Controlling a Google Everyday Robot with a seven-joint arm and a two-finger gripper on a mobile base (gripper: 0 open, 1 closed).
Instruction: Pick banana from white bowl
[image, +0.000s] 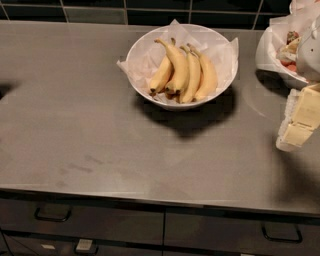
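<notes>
Kitchen, steel counter (100, 125), drawers (80, 220), claw (296, 134) at right

Bare counter (100, 130) between right-edge gripper (296, 129) and white bowl (160, 101)

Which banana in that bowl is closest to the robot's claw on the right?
The rightmost banana in the white bowl, against its right side; the other three lie further left, away from the gripper at the picture's right edge.

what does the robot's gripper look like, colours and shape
The gripper, at the right edge of the view over the counter, has blocky pale cream-yellow segments edged with ribbed white parts. Above it sits a rounded white housing. No cables or markings show.
</notes>
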